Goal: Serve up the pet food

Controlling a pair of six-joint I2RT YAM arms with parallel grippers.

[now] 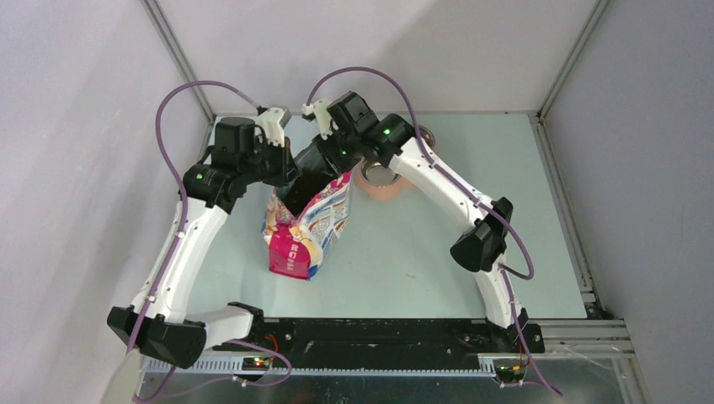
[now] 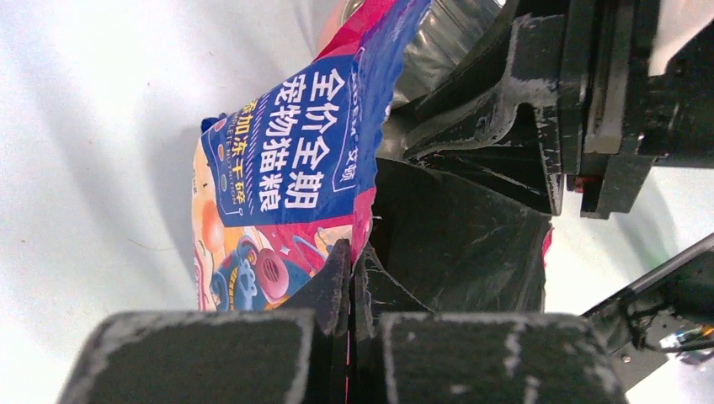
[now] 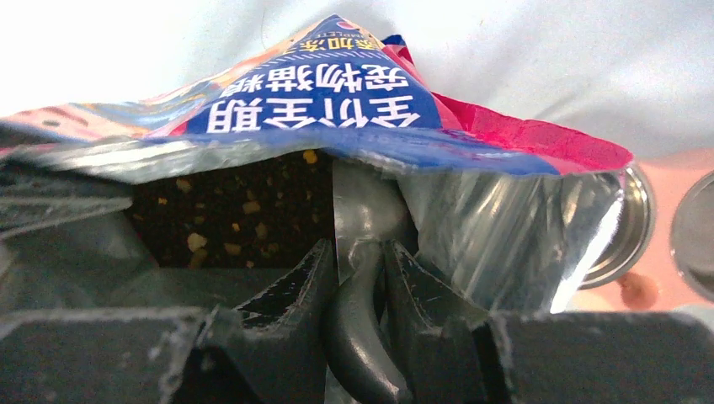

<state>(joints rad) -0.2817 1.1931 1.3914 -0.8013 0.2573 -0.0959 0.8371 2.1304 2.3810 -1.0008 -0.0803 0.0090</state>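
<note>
The printed pink, white and blue bag (image 1: 305,225) stands open on the left part of the table. My left gripper (image 2: 360,257) is shut on the bag's (image 2: 282,143) torn rim and holds the mouth open. My right gripper (image 3: 360,251) reaches into the bag's (image 3: 320,114) mouth, shut on the grey metal scoop's handle (image 3: 364,337). The scoop's bowl is hidden inside the bag. The pet food (image 3: 240,215) shows as dark kibble with lighter bits deep in the bag, just beyond the right fingertips. From above, both grippers meet at the bag's top, left (image 1: 285,172) and right (image 1: 318,164).
A pink feeder stand (image 1: 380,185) with metal bowls sits just right of the bag, partly under the right arm. The right wrist view shows one bowl (image 3: 633,223) and the edge of another (image 3: 695,236). Frame rails border the table.
</note>
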